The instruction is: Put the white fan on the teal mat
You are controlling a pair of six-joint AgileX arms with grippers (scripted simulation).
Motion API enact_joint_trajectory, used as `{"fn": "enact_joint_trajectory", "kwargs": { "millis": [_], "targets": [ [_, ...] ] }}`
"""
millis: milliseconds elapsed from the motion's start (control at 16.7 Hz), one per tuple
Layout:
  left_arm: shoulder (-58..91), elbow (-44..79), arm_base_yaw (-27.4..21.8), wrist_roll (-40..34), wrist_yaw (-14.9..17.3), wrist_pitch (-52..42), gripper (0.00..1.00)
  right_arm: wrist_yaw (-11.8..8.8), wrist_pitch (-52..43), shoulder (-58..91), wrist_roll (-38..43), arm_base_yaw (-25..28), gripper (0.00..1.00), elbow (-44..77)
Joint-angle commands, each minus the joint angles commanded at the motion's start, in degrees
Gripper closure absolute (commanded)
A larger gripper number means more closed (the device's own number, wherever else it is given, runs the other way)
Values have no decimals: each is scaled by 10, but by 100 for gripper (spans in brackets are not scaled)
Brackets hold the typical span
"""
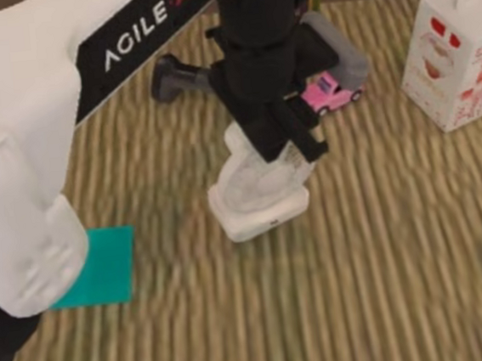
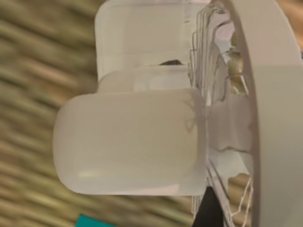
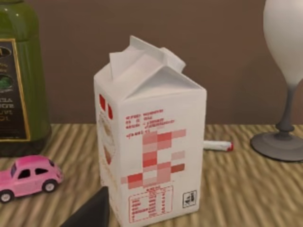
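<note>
The white fan [image 1: 257, 192] is in the middle of the table, its squarish base toward the front. My left gripper [image 1: 282, 147] comes down on its head from behind and is shut on it. The fan [image 2: 128, 142] fills the left wrist view, motor knob nearest and mesh grille beside it, with one dark finger [image 2: 208, 213] against the grille. The teal mat [image 1: 100, 266] lies flat at the front left, partly under my left arm, well apart from the fan; a corner of the mat [image 2: 92, 221] shows past the knob. My right arm is outside the top view.
A white carton with red marks [image 1: 459, 48] stands at the back right, a pink toy car [image 1: 332, 93] and dark grey objects [image 1: 175, 74] behind the fan. The right wrist view shows the carton [image 3: 151, 142], the car [image 3: 28, 177], a green bottle [image 3: 19, 75] and a white goblet [image 3: 286, 71].
</note>
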Motion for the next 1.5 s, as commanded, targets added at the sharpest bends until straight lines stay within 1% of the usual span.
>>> {"fn": "enact_joint_trajectory", "kwargs": {
  "millis": [180,480,660,840,1260,1380,1500],
  "targets": [
    [7,36,3,0,0,-32,100,0,0,0,0,0,0,0],
    [3,34,0,2,0,-31,100,0,0,0,0,0,0,0],
    [-23,-3,22,39,0,-23,100,0,0,0,0,0,0,0],
    [-83,-88,71,124,2,0,100,0,0,0,0,0,0,0],
    [-275,-364,215,406,8,76,100,0,0,0,0,0,0,0],
    [-318,-423,249,465,9,93,100,0,0,0,0,0,0,0],
    [-346,-459,272,499,9,102,100,0,0,0,0,0,0,0]
  ]
}}
